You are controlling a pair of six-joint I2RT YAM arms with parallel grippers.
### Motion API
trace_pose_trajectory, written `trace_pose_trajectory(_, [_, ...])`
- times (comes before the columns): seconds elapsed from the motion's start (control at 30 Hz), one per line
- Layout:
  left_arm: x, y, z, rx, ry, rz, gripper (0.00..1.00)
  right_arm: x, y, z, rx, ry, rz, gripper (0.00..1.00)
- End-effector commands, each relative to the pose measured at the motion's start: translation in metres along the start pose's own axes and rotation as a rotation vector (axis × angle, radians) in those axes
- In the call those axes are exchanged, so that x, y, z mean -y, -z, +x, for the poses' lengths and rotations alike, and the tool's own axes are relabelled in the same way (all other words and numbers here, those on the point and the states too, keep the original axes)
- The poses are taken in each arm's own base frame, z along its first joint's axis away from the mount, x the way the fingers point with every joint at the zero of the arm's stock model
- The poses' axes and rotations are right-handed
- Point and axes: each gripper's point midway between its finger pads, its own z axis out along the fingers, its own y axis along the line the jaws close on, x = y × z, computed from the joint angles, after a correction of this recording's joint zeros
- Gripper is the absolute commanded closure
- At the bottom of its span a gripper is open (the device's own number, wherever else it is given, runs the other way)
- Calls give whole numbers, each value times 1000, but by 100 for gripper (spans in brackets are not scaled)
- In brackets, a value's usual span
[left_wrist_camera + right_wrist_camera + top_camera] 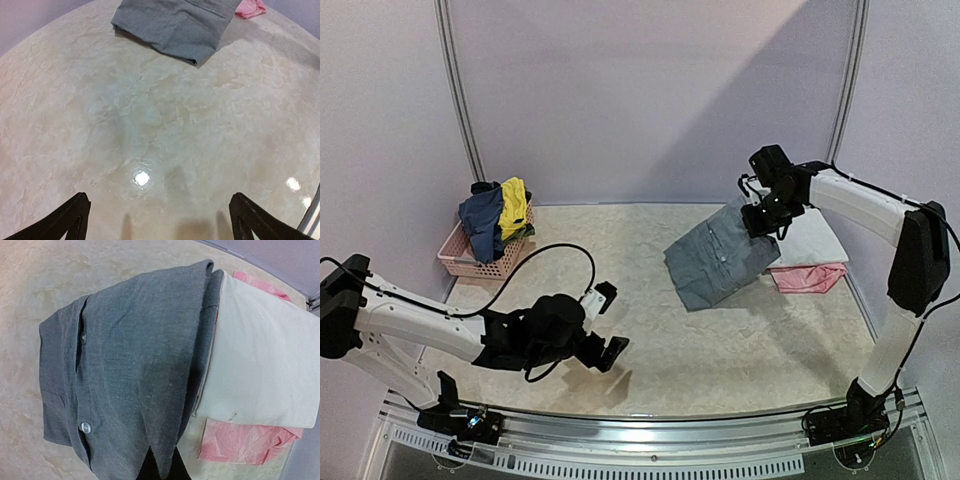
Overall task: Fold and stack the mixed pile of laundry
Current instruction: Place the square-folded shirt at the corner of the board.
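In the top view, the grey shirt is found near the far right corner of the desk [720,350]. One end is held up by the right end effector [763,222], which is clamped on the cloth. Just beside it, along the right edge, a white piece [812,240] is laid flat, with a pink piece [808,277] at its near side. At the far left corner a pink basket [470,262] is set, with a navy top [480,222] and a yellow garment [512,205] draped in it. The left end effector [610,320] is held over the near left part of the desk, spread wide and gripping nothing.

In the left wrist view, its fingers [65,220] are seen far apart over bare desk, well apart from the shirt.

In the right wrist view, the shirt is pinched between closed fingers [172,471] and overlaps the white piece's edge; the pink piece is seen under the white one.
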Motion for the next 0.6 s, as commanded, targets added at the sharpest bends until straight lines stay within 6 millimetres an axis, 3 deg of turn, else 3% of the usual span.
trace_pose_trajectory(0.0, [-8,4,15,-26,14,-27,0,27,-10,-5,-32,59,144,100])
trace_pose_trajectory(0.17, [-10,6,22,-35,21,-29,0,41,-8,-18,-27,70,180,100])
trace_pose_trajectory(0.57, [-15,11,36,-44,31,-27,0,88,30,-49,25,86,246,100])
